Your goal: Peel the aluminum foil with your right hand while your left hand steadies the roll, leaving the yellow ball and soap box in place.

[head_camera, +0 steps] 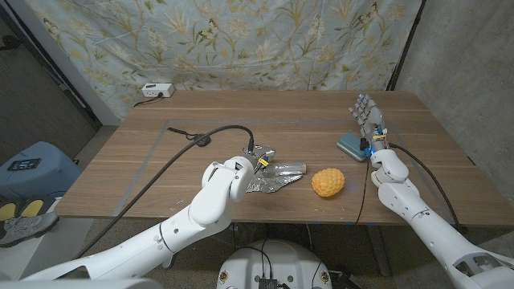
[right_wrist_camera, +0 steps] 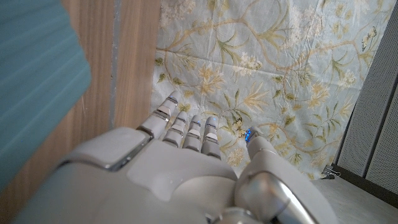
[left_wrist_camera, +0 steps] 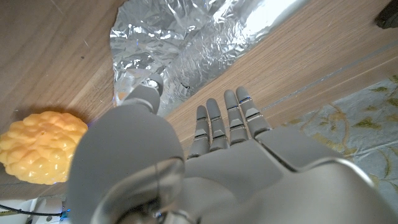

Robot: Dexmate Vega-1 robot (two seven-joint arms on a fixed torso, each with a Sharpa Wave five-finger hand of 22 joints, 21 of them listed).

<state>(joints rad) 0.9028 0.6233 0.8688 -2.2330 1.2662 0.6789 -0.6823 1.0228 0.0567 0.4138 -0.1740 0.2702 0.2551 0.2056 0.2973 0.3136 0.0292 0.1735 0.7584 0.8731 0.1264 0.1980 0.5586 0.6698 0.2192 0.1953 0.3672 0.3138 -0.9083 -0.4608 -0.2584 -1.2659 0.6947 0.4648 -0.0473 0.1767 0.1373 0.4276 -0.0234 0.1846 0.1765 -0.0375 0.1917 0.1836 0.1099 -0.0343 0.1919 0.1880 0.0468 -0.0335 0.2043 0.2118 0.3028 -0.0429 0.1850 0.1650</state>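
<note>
Mostly crumpled aluminum foil (head_camera: 277, 176), shiny, creased, spread on table (head_camera: 161, 160)

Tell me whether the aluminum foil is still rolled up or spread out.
Mostly spread out. The aluminum foil lies as a crumpled, flattened sheet on the table, beside the left hand; part of it is still rolled into a tube.
</note>
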